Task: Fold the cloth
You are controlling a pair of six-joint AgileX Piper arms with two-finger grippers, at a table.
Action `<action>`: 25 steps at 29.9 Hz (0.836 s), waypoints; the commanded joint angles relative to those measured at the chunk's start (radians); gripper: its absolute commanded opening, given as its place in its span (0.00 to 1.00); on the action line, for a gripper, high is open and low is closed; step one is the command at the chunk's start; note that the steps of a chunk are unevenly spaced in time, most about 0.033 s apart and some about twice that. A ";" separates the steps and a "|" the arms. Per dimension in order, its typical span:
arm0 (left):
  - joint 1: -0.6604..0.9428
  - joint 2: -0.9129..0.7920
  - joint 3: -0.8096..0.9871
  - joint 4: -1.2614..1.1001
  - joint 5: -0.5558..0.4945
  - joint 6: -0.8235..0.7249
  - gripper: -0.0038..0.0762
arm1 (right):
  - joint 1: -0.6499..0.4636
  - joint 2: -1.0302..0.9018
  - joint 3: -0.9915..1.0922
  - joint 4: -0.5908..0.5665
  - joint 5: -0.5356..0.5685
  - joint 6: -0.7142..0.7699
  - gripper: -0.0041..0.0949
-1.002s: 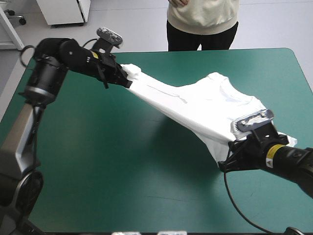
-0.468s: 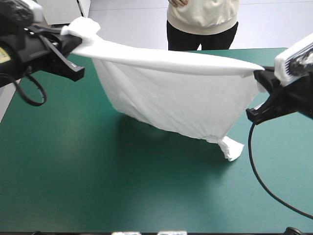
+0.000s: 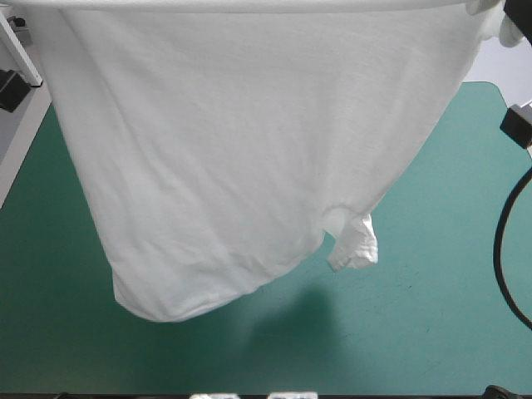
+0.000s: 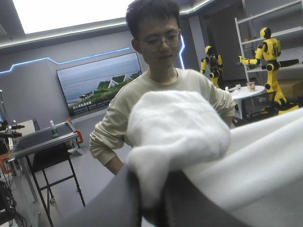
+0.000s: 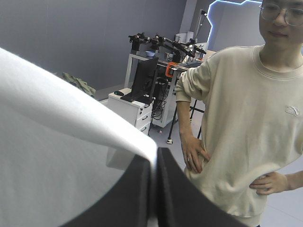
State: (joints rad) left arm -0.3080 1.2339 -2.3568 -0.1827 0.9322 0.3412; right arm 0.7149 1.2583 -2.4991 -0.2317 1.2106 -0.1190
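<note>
The left tool (image 4: 150,213) clamps a bunched corner of the T-shirt (image 3: 233,166), the right tool (image 5: 155,184) a thin edge. Beyond them it hangs spread wide over the teal-green surface (image 3: 416,332). Lifting to spread, seemingly; next, lay it flat.

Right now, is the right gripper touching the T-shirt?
Touching. The right wrist view shows the right gripper all but shut, with the edge of the white T-shirt pinched between its black fingers.
</note>
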 commanded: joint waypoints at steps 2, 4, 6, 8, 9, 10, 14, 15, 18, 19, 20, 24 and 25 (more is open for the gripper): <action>0.003 -0.002 -0.008 0.061 -0.087 -0.007 0.04 | -0.006 0.017 -0.032 -0.084 0.020 -0.006 0.02; 0.003 0.009 0.022 0.093 -0.052 -0.025 0.04 | -0.006 0.039 -0.009 -0.086 0.038 0.009 0.02; 0.003 0.020 0.060 0.131 -0.012 -0.047 0.04 | -0.006 0.053 0.023 -0.114 0.036 0.014 0.02; 0.003 0.035 0.115 0.134 0.014 -0.059 0.04 | -0.006 0.075 0.051 -0.155 0.036 0.045 0.02; 0.003 0.048 0.145 0.140 0.013 -0.062 0.04 | -0.006 0.086 0.071 -0.189 0.036 0.059 0.02; 0.003 0.054 0.174 0.144 0.006 -0.062 0.04 | -0.006 0.100 0.083 -0.207 0.036 0.071 0.02; 0.003 0.110 0.258 0.156 -0.066 -0.074 0.04 | -0.008 0.169 0.113 -0.341 0.002 0.110 0.02; 0.003 0.133 0.279 0.175 -0.115 -0.107 0.04 | -0.025 0.197 0.113 -0.359 -0.030 0.119 0.02; 0.003 0.195 0.303 0.241 -0.271 -0.198 0.04 | -0.105 0.250 0.113 -0.314 -0.166 0.119 0.02; 0.007 0.215 0.303 0.270 -0.340 -0.228 0.04 | -0.141 0.269 0.113 -0.295 -0.228 0.119 0.02; 0.013 0.239 0.303 0.287 -0.401 -0.254 0.04 | -0.165 0.280 0.113 -0.278 -0.281 0.119 0.02; 0.035 0.323 0.303 0.314 -0.751 -0.305 0.04 | -0.343 0.350 0.109 -0.146 -0.537 0.127 0.02; 0.042 0.338 0.303 0.314 -0.817 -0.305 0.04 | -0.375 0.357 0.109 -0.108 -0.581 0.127 0.02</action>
State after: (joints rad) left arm -0.2851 1.5731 -2.0270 0.1026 0.4162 0.0651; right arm 0.4368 1.6265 -2.3674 -0.3843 0.8626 0.0000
